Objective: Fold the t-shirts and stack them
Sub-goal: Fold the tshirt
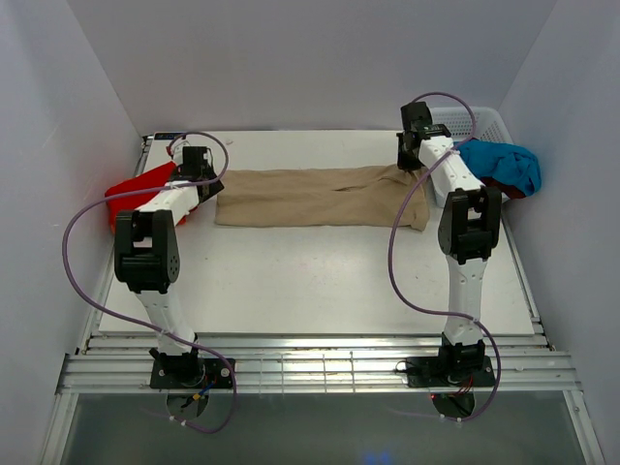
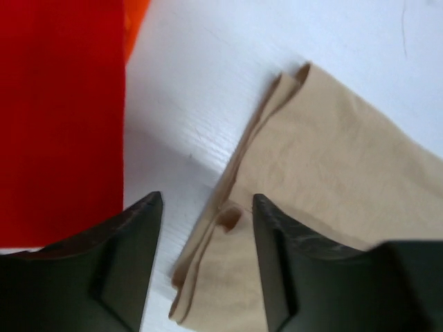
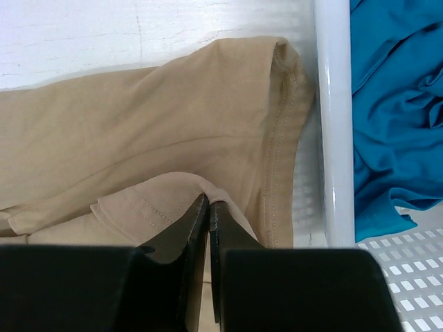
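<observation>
Tan t-shirt [image 1: 320, 199]: laid out as a long narrow strip on the far half of the table [image 1: 320, 281], parallel to the far edge and spanning about the middle half of the table's width, well short of both side edges. Already doubled lengthwise, judging by the layered edges in the left wrist view.

Left gripper [image 2: 206, 200]: spread wide, hovering over the strip's left end, nothing held. Layered corner of cloth between and just below the fingers [image 2: 138, 235].

Right gripper [image 3: 208, 200]: closed to a thin slit on a raised fold at the strip's right end, beside the stitched sleeve hem. Cloth tents up to the tips, so apparently pinched.

Red t-shirt [image 1: 136, 189]: at the left edge near the far-left corner, sliver of orange cloth [image 2: 135, 14] beneath it. Apart from the tan strip, bare table between.

Turquoise t-shirt [image 1: 504, 165]: heaped in the white basket [image 3: 332, 138] at the far-right corner, a dark red t-shirt [image 1: 499, 189] peeking from under it.

Handling, as judged: light, limp, no stiffness; sags and drags wherever unsupported, layers liable to slide apart. Best taken at both end corners at once, through all layers, hems giving the firmest bite. Left end not yet gripped.
</observation>
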